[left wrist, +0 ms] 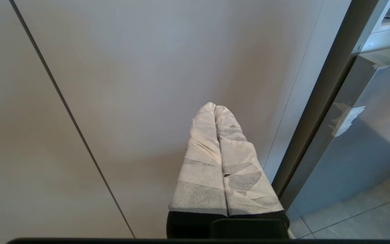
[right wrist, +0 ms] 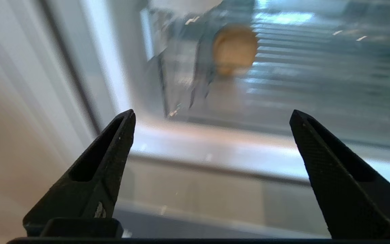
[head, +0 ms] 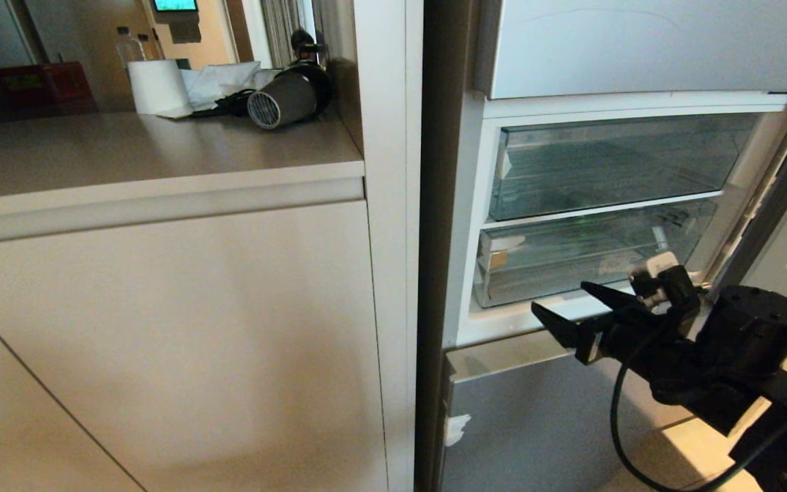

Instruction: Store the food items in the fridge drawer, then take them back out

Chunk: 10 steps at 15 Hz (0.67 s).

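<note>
**Right end effector open and empty before the fridge drawer**

The right end effector [head: 574, 311] hangs in front of the open fridge, level with the bottom edge of the lower fridge drawer [head: 591, 256], its two black fingers spread wide apart with nothing between them. In the right wrist view the same fingers [right wrist: 95, 179] stand far apart and point at the drawer's see-through front wall, and a rounded tan-brown lump [right wrist: 235, 49], blurred, lies behind that wall on the ribbed floor of the drawer. A small green glint shows at the far edge of that view; whether it is the pepper cannot be told. The drawer sits pushed in under a second clear bin [head: 612, 164].

The left end effector [left wrist: 215, 108] is low beside the beige cabinet door [left wrist: 147, 67], its tape-wrapped fingers pressed together and holding nothing.

On the tabletop [head: 127, 150] left of the fridge stand a white paper roll [head: 158, 87] and a hair dryer [head: 287, 96].
</note>
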Motion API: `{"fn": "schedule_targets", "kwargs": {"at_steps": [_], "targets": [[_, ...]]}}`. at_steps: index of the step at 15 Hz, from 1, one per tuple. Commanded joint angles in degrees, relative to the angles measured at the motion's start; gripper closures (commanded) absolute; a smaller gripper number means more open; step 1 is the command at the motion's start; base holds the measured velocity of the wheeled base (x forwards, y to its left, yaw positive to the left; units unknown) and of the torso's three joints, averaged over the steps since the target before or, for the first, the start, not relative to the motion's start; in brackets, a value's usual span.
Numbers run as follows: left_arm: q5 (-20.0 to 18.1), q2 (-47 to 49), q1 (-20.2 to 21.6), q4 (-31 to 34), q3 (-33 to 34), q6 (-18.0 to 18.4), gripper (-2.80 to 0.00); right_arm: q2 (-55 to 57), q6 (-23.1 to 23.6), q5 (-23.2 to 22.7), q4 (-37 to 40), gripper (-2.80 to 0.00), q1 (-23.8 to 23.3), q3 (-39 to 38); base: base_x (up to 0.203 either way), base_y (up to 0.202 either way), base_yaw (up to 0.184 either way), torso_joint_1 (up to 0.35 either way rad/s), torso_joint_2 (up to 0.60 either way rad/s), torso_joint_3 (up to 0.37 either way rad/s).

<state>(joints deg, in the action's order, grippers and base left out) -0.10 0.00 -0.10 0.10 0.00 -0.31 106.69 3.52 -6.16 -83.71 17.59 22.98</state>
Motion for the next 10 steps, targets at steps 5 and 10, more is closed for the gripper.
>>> {"fn": "schedule_targets", "kwargs": {"at_steps": [5,10], "targets": [[0.01,0.09,0.01,-0.01,0.00,-0.04,0.00,6.24,-1.62,5.26,-0.45,-2.80,3.14,8.53,0.000,0.000,0.000,0.000,0.00,0.000],[0.01,0.09,0.01,-0.01,0.00,-0.04,0.00,7.24,-5.11,5.10,-0.40,-2.80,3.75,11.04,0.000,0.000,0.000,0.000,0.00,0.000]]}}
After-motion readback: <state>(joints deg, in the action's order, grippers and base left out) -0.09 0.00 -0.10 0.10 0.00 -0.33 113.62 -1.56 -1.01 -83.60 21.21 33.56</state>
